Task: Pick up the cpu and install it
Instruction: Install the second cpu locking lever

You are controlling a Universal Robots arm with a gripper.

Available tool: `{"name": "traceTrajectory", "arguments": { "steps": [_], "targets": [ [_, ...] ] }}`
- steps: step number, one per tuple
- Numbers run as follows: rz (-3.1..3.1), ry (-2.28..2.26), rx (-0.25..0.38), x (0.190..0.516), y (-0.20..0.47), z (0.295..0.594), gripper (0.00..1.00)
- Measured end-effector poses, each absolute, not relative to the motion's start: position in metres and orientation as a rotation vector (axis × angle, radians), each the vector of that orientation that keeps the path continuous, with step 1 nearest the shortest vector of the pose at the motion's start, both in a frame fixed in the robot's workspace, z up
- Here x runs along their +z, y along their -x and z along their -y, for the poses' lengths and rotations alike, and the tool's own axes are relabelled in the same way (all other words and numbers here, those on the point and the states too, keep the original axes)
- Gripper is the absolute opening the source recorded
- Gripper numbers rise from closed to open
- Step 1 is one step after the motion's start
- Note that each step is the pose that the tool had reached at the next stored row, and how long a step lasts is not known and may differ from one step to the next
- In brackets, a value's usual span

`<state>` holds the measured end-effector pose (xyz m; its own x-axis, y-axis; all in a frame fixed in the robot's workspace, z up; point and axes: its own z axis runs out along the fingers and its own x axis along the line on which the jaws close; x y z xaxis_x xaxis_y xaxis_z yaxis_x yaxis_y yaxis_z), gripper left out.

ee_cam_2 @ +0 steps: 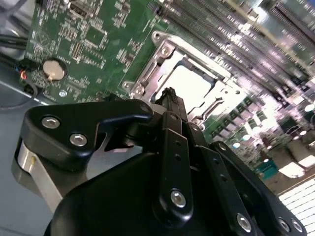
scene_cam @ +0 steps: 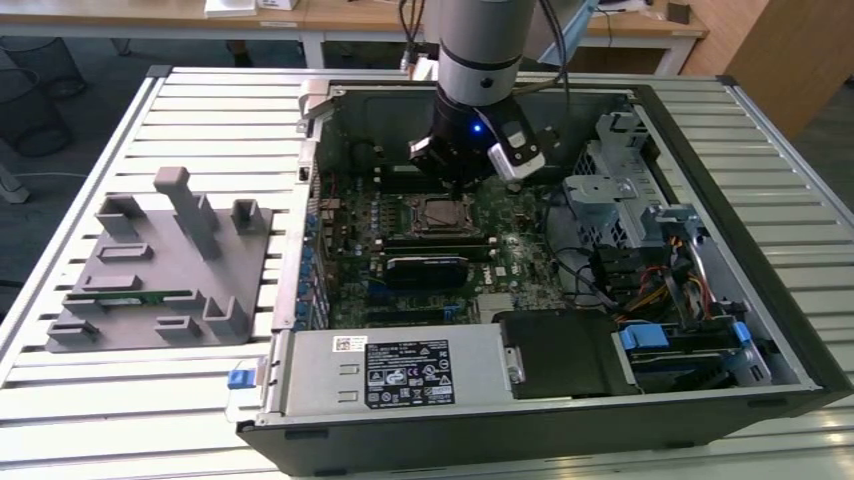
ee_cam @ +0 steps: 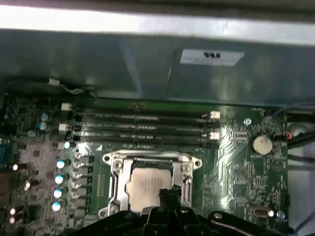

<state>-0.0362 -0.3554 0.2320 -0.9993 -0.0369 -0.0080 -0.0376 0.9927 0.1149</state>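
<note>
First wrist view: cpu (ee_cam: 147, 186) seated beneath pincer (ee_cam: 170, 194).

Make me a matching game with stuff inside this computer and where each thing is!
Things:
1. cpu
2. round silver battery
3. grey holder block
4. pincer

Places:
A. on the slatted table, outside the case
B. right above the socket
C. lying in the metal socket frame
D. on the green board, off to one side of the socket

Pairs: 1-C, 2-D, 3-A, 4-B
</note>
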Motion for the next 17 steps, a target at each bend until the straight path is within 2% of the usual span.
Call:
{"name": "traceTrajectory", "arguments": {
  "steps": [17],
  "targets": [
    [-3.136,0.057,0.181,0.24,0.036,0.373,0.11]
  ]
}}
